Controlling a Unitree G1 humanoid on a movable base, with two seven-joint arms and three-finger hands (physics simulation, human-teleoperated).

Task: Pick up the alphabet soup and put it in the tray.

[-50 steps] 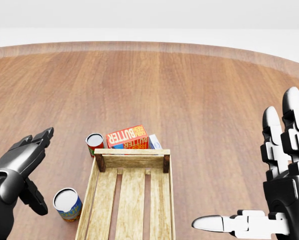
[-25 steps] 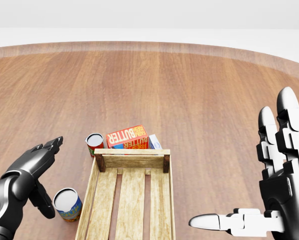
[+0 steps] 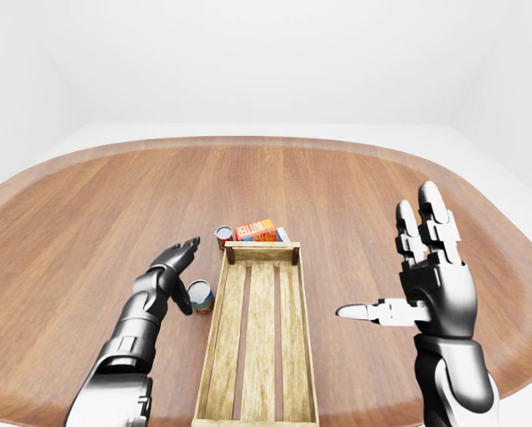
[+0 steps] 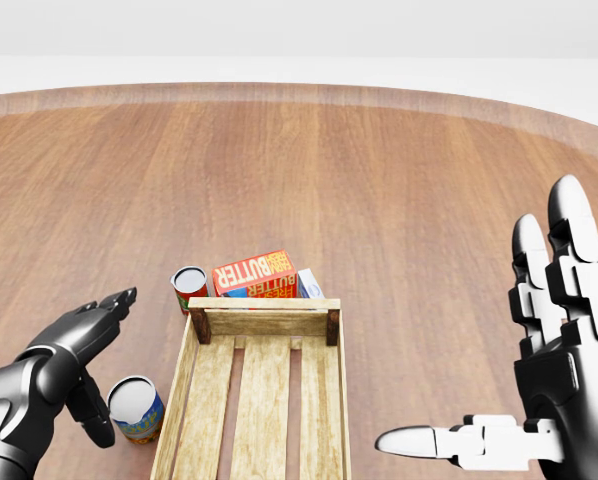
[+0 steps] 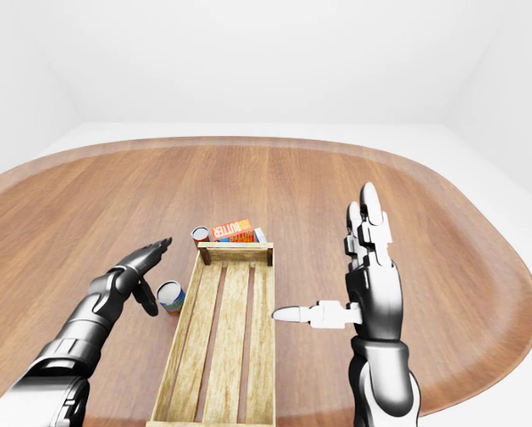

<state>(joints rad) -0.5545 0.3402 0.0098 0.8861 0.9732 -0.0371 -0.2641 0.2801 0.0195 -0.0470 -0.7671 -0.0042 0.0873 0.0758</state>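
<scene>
The alphabet soup can point(image 4: 136, 408), with a blue and yellow label, stands upright on the wooden table just left of the wooden slatted tray point(image 4: 264, 303). My dark left hand point(image 4: 114, 367) is open beside the can on its left; the thumb reaches down next to it and the fingers stretch above it, not closed round it. My mostly black right hand point(image 4: 494, 335) is open and empty to the right of the tray, with the fingers upright and the thumb pointing left. The tray holds nothing.
A red can point(image 4: 189, 287) and an orange butter box point(image 4: 255, 275) stand against the tray's top end, with a pale carton point(image 4: 310, 284) behind the box. The round wooden table point(image 3: 337, 178) stretches wide beyond them.
My left hand has moved right and lower, closer to the blue and yellow can. The right hand has shifted slightly left. The can, tray and camera have not moved.
</scene>
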